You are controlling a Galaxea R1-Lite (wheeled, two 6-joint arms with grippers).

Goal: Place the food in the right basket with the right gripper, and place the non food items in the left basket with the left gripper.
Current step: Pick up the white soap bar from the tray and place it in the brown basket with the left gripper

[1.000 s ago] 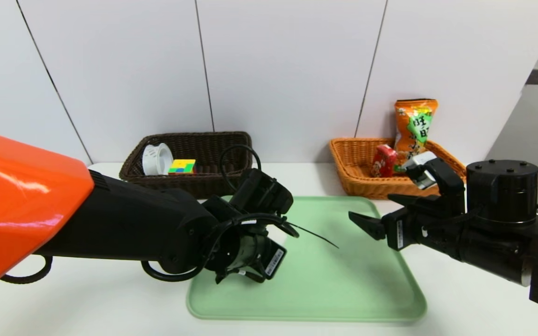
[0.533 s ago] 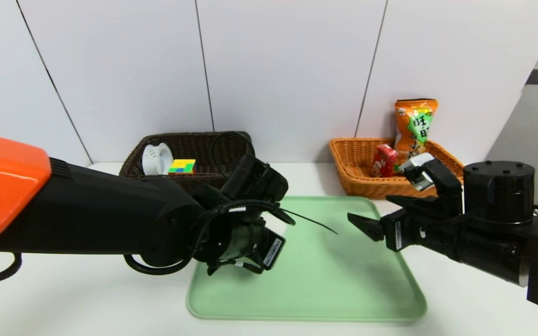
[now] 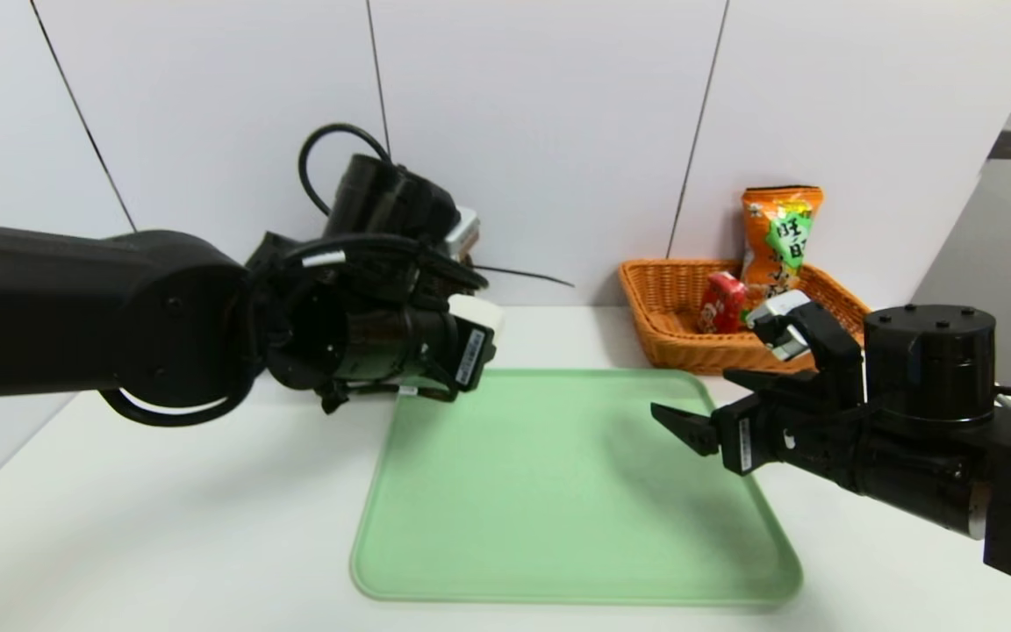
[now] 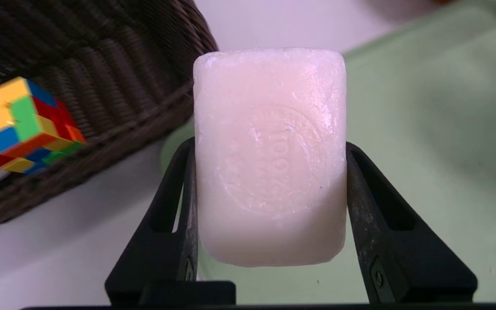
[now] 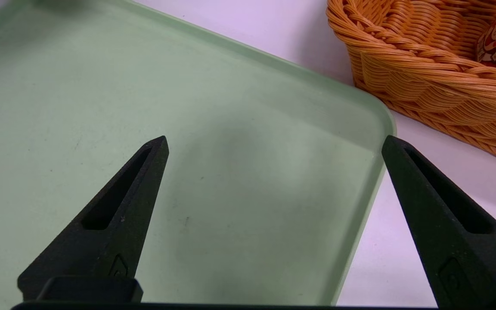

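While my left gripper [image 4: 269, 206] clamps the soap [image 4: 269, 155] beside the dark basket [image 4: 101, 64], my right gripper [image 5: 274, 148] hangs wide apart, well right of that basket.

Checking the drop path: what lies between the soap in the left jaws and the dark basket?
In the left wrist view, nothing separates the soap's upper left edge from the dark basket.

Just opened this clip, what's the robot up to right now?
It is sorting items into two baskets. The left gripper holds a white soap bar near the dark basket, which already has a puzzle cube in it. The right gripper hovers open and empty over the green tray. The snack bag and red packet sit in the orange basket.
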